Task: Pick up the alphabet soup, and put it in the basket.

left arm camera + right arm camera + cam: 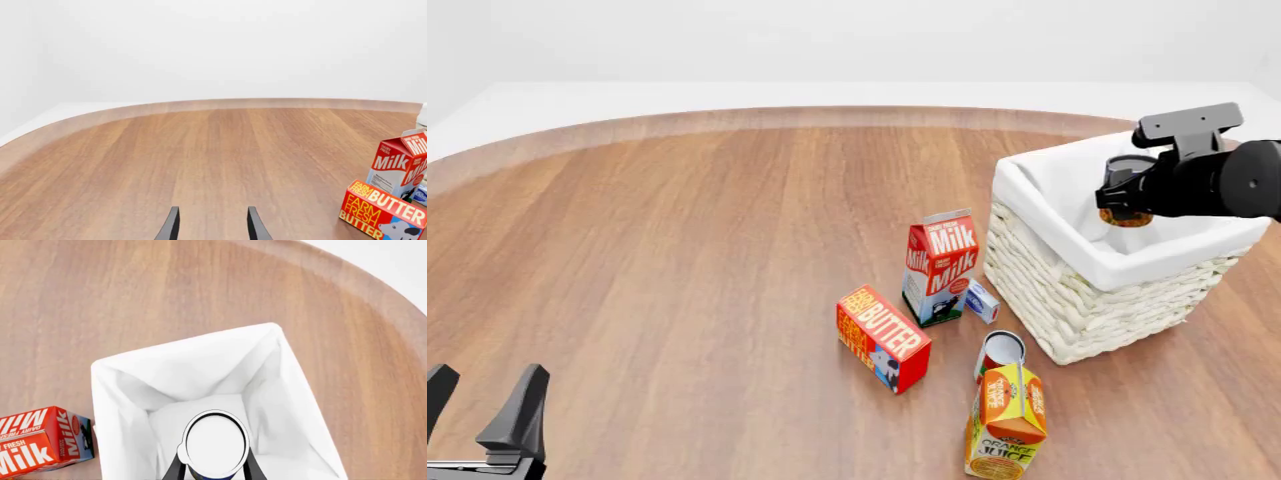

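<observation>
Currently left claw point(481, 400) sits low over bare surface point(694, 260), fingers spread, nothing between them. Basket point(1054, 300) interior shows white lining only. Right claw point(213, 467) pinches alphabet soup point(215, 444), held above the basket opening.

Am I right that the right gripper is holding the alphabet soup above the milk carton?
Not quite: the right gripper holds the alphabet soup above the basket, as the right wrist view shows; the milk carton stands beside it.
</observation>
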